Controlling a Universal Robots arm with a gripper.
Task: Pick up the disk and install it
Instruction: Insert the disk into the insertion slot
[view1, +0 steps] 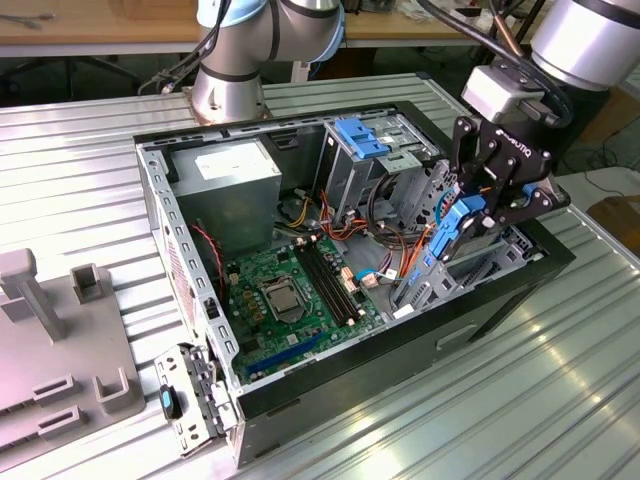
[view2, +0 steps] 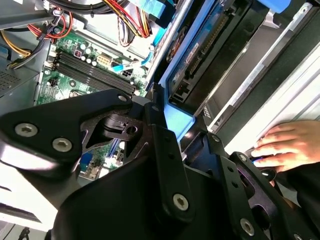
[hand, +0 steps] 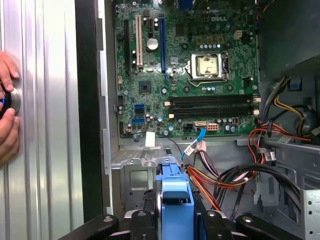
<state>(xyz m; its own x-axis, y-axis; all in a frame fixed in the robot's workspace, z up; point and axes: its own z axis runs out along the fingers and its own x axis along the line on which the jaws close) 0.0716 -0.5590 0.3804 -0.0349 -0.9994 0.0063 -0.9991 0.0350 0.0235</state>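
Over the drive cage (view1: 420, 285), the gripper (view1: 478, 205) is clamped on the disk (view1: 453, 228), held edge-down. I judge the risk: a skewed entry jams it on the cage or snags the cables (view1: 392, 262).

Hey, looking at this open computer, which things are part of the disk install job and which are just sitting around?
Part of the job:
the disk, clamped in the gripper
the drive cage beside it

Just lying about:
motherboard
power supply
grey fixtures at the exterior view's left
a person's hand beside the case
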